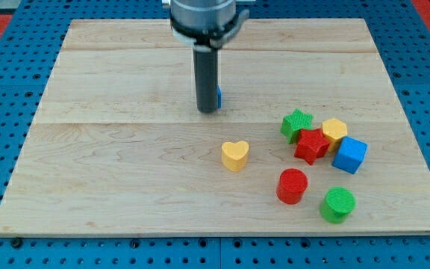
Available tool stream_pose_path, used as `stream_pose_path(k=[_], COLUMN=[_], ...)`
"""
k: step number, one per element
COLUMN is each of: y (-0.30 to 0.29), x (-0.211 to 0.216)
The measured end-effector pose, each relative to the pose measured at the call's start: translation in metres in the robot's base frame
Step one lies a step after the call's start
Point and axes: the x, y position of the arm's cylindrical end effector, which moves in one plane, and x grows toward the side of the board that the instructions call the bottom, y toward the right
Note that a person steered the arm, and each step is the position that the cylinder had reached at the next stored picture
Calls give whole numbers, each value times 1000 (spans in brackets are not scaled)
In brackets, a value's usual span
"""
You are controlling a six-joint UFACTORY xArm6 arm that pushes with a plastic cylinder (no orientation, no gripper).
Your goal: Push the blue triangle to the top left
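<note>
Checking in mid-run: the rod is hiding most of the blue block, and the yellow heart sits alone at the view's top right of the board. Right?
One thing is off. The camera view shows the yellow heart alone near the middle of the board, toward the view's bottom, not its top right. The rest holds: my tip covers most of the blue block, with only a sliver showing on the rod's right edge.

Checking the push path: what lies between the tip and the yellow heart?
Bare board in the camera view: nothing between my tip and the yellow heart.

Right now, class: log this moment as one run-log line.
my tip: in front of blue triangle, mostly hiding it | contact: cannot tell | wooden board top left: not reached | other blocks: lower right
</note>
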Motion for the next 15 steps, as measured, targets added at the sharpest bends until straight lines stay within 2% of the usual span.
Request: stream_pose_path(k=[1, 2, 3, 5, 6, 7, 9, 11, 12, 13, 15], y=[3, 56, 64, 25, 22, -36, -33, -138, -130, -171, -158], x=[-58, -69, -77, -153, -171, -170, -146, -142, -113, -119, -142])
